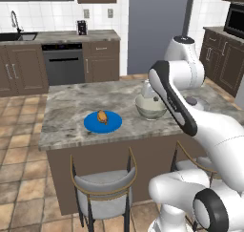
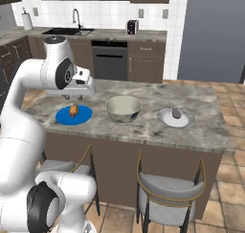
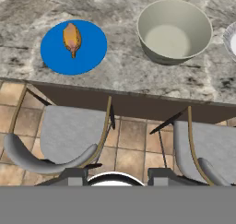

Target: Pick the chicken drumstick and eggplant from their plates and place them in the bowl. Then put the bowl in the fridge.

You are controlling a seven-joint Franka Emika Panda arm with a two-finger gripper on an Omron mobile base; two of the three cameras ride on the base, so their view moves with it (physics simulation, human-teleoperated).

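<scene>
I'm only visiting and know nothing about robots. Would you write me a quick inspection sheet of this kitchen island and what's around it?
Surface: marble island counter, nothing spilled.
Job's things: chicken drumstick lies on the blue plate; bowl upright and empty beside it; dark eggplant sits on a pale plate on the bowl's other side; fridge behind, doors shut.
Clutter: nothing seen on the island.
Grippers: gripper hangs over the stools' side of the island, holding nothing; its jaws stand open.
Cables: nothing seen.
Surroundings: two stools, dishwasher, sink, toaster.
</scene>
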